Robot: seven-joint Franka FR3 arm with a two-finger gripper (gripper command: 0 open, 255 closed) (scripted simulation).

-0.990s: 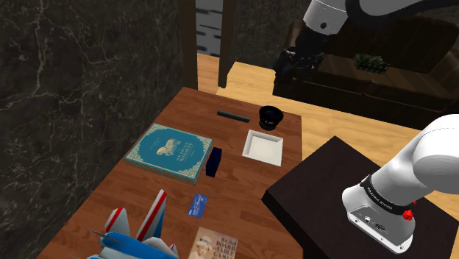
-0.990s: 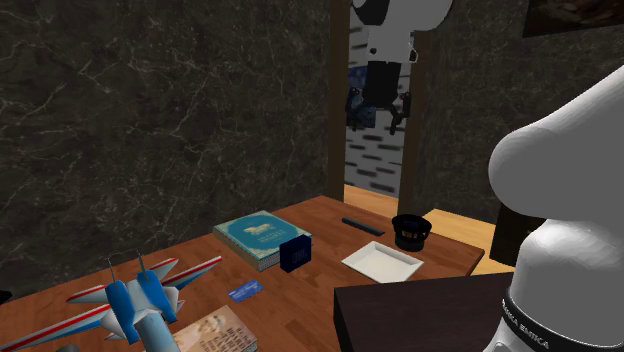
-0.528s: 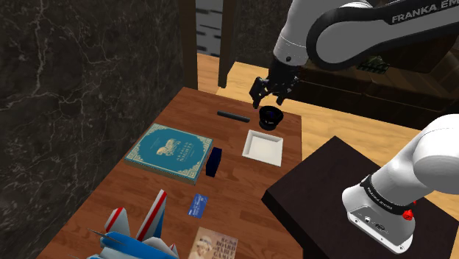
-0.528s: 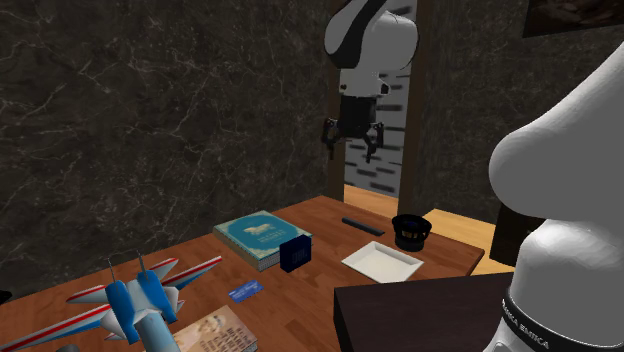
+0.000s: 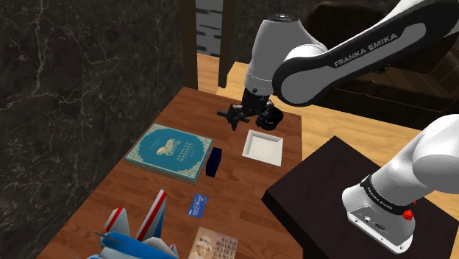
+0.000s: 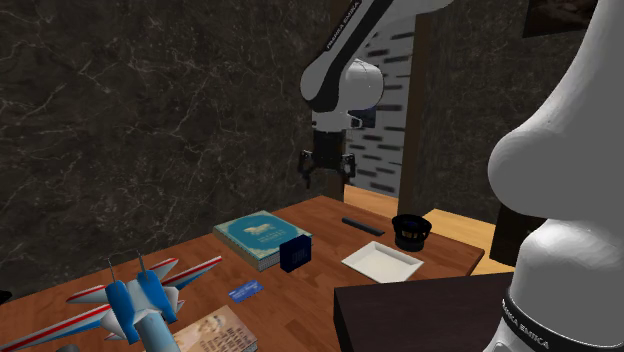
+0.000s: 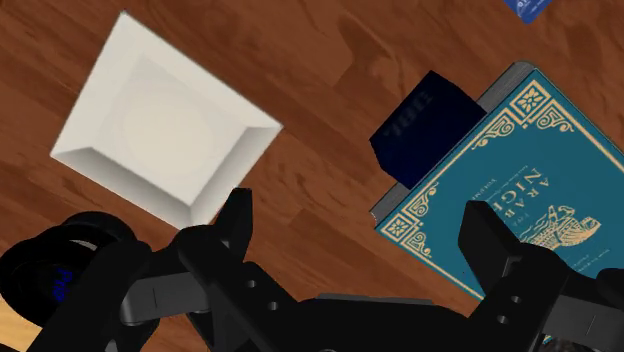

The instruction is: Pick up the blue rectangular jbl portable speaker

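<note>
The speaker [image 5: 214,162] is a small dark blue block standing on the wooden table, against the right edge of a teal book [image 5: 170,151]. It also shows in the second exterior view [image 6: 295,254] and in the wrist view [image 7: 425,125]. My gripper [image 5: 237,118] hangs open in the air above the table's far end, well above and beyond the speaker. From the second exterior view the gripper [image 6: 327,168] points downward. In the wrist view the fingers [image 7: 238,215] stand wide apart with nothing between them, and the speaker lies far below, just ahead of the gap.
A white square dish [image 5: 264,147] lies right of the speaker, with a black cup [image 6: 411,232] and a thin black bar [image 6: 362,224] behind it. A blue card [image 5: 196,205], a toy jet [image 5: 136,232] and a booklet [image 5: 213,246] occupy the near end. The dark stand [image 5: 331,191] borders the table.
The arm has swung down from high at the back toward the table and to the shoulder view's left. The gripper stays open. Nothing on the table has moved.
</note>
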